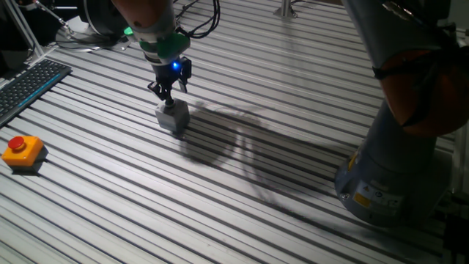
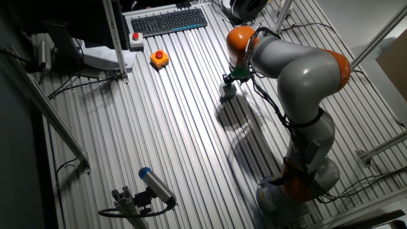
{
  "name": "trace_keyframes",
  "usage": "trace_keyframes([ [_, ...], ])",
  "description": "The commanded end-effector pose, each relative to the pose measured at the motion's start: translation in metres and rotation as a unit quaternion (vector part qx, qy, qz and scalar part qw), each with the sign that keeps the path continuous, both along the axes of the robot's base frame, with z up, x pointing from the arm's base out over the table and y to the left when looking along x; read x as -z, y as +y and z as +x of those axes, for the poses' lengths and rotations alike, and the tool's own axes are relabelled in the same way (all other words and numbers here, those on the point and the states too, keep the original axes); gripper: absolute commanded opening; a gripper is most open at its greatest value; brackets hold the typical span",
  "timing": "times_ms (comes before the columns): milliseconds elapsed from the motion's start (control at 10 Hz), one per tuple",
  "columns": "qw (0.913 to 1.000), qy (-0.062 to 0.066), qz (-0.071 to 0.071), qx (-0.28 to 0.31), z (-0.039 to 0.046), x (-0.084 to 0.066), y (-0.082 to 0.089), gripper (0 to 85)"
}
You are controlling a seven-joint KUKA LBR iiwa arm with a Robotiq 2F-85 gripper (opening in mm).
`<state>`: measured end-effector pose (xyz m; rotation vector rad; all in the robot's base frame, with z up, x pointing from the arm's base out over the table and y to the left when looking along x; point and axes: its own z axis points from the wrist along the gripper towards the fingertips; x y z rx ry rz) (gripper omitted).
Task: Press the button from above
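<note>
while upright, orange button box (image 1: 23,152), red cap up, far from fingers (image 1: 169,100)

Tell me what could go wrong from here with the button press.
1. The gripper sits on a grey block, well away from the orange button box; pressing down here would likely miss it.
2. Crossing toward the button box could drag that block along.
3. The keyboard lies near the button box, so overshoot might strike it.
</note>
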<state>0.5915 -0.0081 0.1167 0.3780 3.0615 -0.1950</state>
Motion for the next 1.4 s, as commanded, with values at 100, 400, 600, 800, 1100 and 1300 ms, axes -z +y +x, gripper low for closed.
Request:
trace_keyframes([
  [100, 1.0, 0.005, 0.002, -0.005, 0.0016, -0.017, -0.002, 51.0],
  [400, 0.9988, 0.021, 0.038, -0.025, -0.0008, -0.025, 0.001, 17.0],
  [600, 0.9963, 0.04, 0.062, -0.043, -0.0038, -0.032, 0.003, 0.0],
  [800, 0.9964, 0.038, 0.063, -0.041, -0.0109, -0.042, 0.006, 0.0],
  [1100, 0.9975, 0.025, 0.055, -0.036, -0.021, -0.051, 0.011, 0.0],
  [1300, 0.9979, 0.023, 0.051, -0.031, -0.0267, -0.054, 0.014, 0.0],
])
